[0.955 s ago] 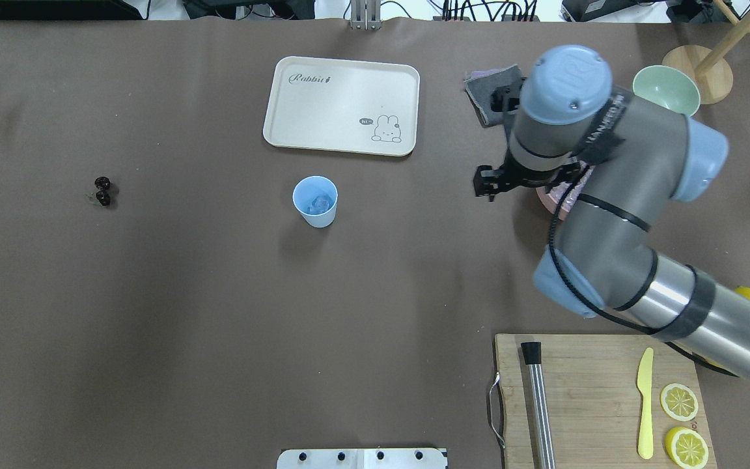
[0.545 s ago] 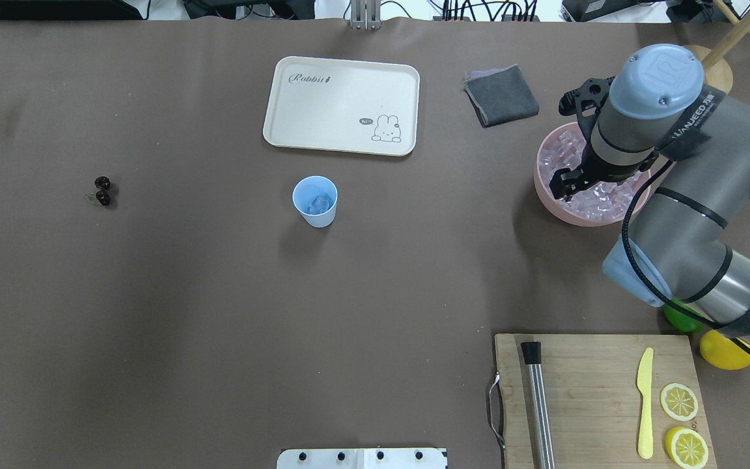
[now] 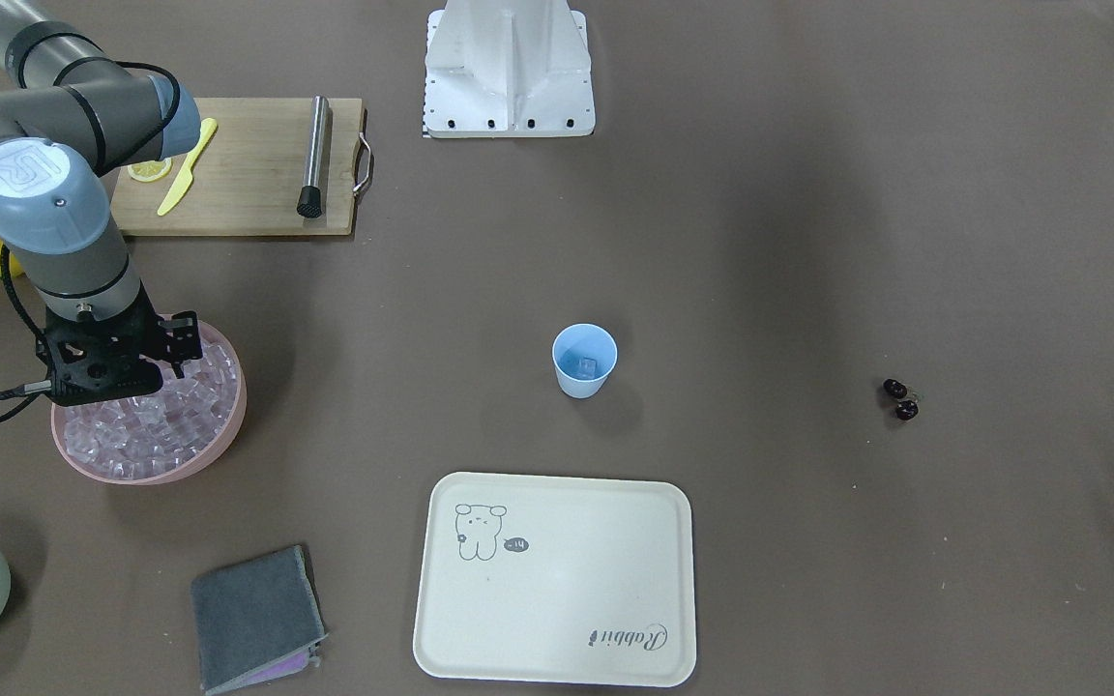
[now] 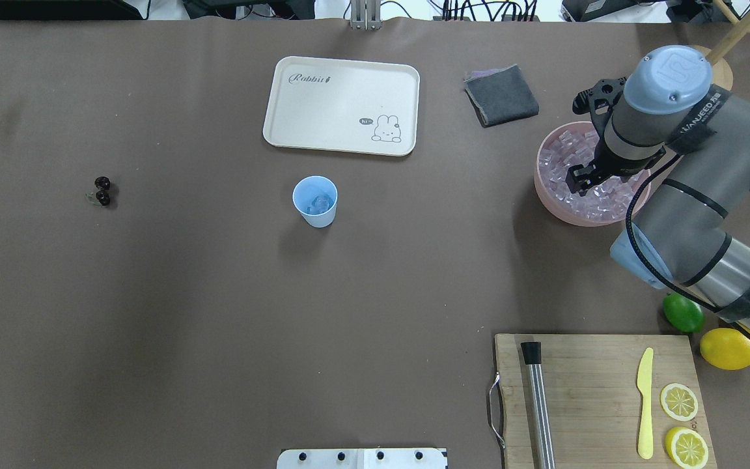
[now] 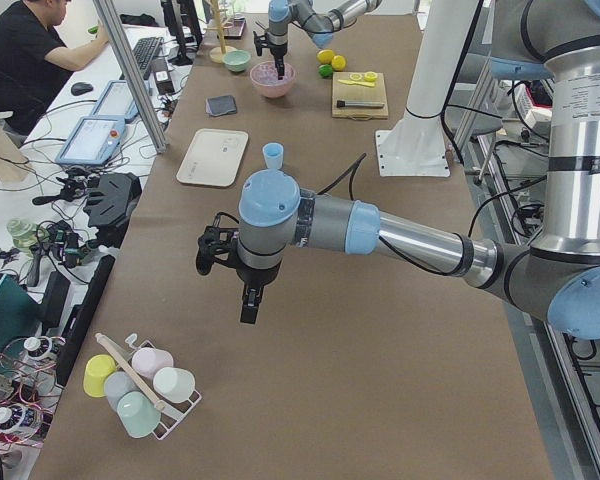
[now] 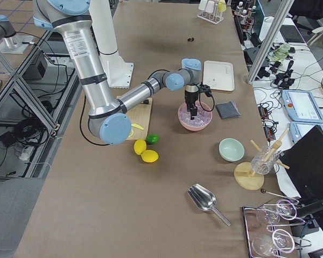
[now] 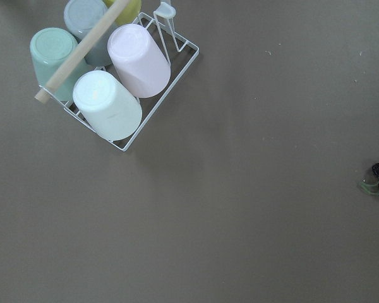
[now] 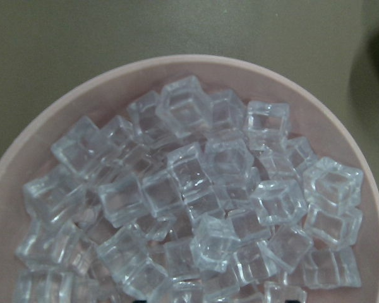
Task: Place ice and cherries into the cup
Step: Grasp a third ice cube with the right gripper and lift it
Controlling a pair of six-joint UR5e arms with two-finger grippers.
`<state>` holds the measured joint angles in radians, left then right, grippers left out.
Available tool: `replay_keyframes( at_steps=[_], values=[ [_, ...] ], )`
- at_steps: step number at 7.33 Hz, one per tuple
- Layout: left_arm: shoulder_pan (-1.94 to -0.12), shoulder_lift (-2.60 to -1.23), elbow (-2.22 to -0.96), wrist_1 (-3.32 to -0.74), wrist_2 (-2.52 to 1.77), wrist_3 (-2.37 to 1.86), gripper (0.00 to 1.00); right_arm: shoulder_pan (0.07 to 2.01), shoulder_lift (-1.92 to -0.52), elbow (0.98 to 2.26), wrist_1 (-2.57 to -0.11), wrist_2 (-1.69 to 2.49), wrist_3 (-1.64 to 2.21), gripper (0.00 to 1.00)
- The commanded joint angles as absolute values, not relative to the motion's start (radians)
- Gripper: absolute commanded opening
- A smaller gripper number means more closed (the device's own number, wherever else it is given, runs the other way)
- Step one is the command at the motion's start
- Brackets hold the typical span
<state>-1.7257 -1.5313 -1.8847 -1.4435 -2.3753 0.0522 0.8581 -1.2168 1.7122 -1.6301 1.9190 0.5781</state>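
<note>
The right gripper has moved further in over the round pink bowl of clear ice cubes; it is still open. The small light-blue plastic cup, holding ice, stays put.

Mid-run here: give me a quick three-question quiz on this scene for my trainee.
1. True or false: the cherries lie inside the cup.
2. The right tool hangs over: A the tray, B the pink bowl, C the cutting board.
3. Fill in: the cup already holds some ___.
Key: 1 false; 2 B; 3 ice.
</note>
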Motion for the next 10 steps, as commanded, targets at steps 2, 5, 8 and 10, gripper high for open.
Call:
replay_keyframes(
  at_steps=[2,5,8,10],
  values=[
    [-1.726,-1.529,-1.884,-1.447,-2.375,0.052,0.98,0.861,-1.204,1.655,-1.592,1.921,0.597,0.70],
    [-1.726,-1.529,-1.884,-1.447,-2.375,0.052,0.98,0.853,-1.181,1.644,-1.591,1.919,0.646,0.64],
    [-1.726,-1.529,-1.891,-1.447,-2.378,0.052,0.98,0.851,-1.177,1.622,-1.591,1.919,0.643,0.61],
    [-1.726,-1.528,-1.891,-1.448,-2.378,0.052,0.98,0.851,-1.173,1.612,-1.591,1.919,0.647,0.57]
  ],
)
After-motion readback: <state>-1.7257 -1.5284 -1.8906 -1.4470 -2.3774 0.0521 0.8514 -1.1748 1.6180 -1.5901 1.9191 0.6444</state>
